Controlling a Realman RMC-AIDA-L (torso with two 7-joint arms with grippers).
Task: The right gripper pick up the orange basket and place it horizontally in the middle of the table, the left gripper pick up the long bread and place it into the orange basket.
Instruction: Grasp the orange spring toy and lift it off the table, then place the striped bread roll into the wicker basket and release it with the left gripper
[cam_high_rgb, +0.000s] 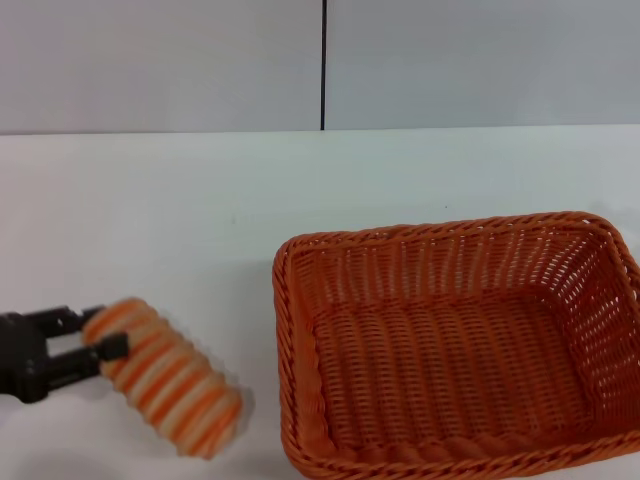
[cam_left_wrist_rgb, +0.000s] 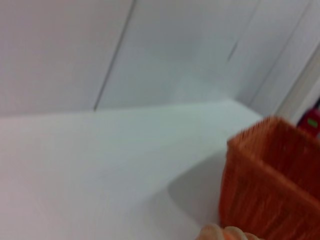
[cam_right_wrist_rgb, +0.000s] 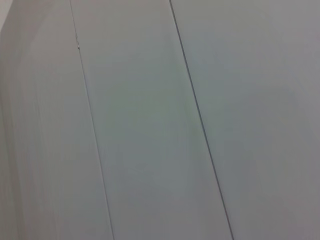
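Note:
The long bread (cam_high_rgb: 165, 378), striped orange and cream, hangs at the lower left of the head view, and my left gripper (cam_high_rgb: 98, 332) is shut on its near end. The loaf looks lifted off the white table (cam_high_rgb: 200, 220), with a faint shadow under it. The orange basket (cam_high_rgb: 455, 345) lies lengthwise across the table to the right of the bread, empty. In the left wrist view a corner of the basket (cam_left_wrist_rgb: 272, 180) and the tip of the bread (cam_left_wrist_rgb: 225, 233) show. My right gripper is out of view; its wrist camera sees only grey wall panels.
A light grey wall with a thin black vertical seam (cam_high_rgb: 323, 65) stands behind the table. White tabletop stretches behind the basket and to the left of it.

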